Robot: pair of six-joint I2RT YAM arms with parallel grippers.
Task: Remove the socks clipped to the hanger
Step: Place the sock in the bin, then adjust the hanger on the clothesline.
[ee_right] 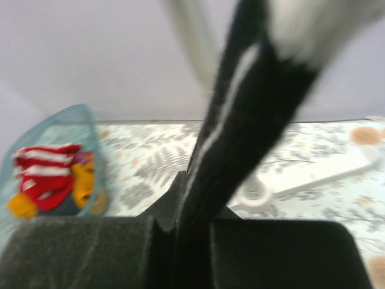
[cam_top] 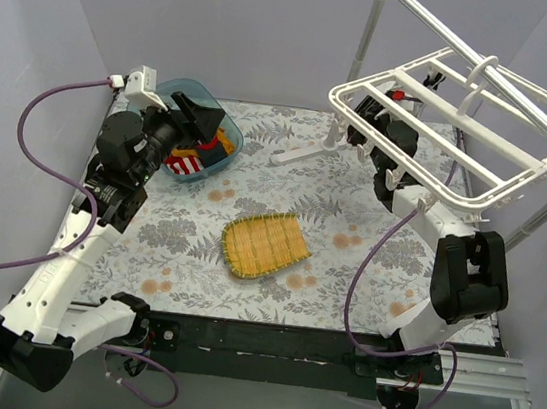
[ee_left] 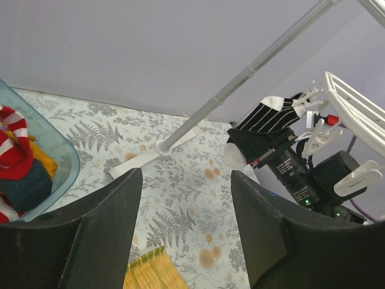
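The left arm point(cam_top: 52, 276) rises from its base at seven o'clock of the table point(cam_top: 189, 234) and bends toward ten o'clock. There the left gripper point(cam_top: 199, 119) hangs over the blue bin point(cam_top: 184, 85), its jaws apart with nothing between them. In the bin lie a red-and-white striped sock point(cam_top: 184, 164) and some yellow and dark ones. Near the middle of the table, well apart from both grippers, lies the yellow woven mat point(cam_top: 264, 246). Behind it, at about twelve o'clock, the foot of the white pole stand point(cam_top: 300, 153) rests on the table, and its pole goes up toward one o'clock. The right arm point(cam_top: 466, 275) stands at four o'clock and reaches up and back to two o'clock, under the left edge of the hanger point(cam_top: 485, 132), which hangs on the bar of the stand. The right gripper point(ee_right: 183, 241) is clenched on a black-and-white sock point(ee_right: 240, 120). The sock runs up from between the fingers point(ee_right: 78, 253) toward one o'clock in the right wrist view. In the left wrist view its white end reaches a clip point(ee_left: 310, 96) of the hanger, and the sock is slanted between gripper and clip.
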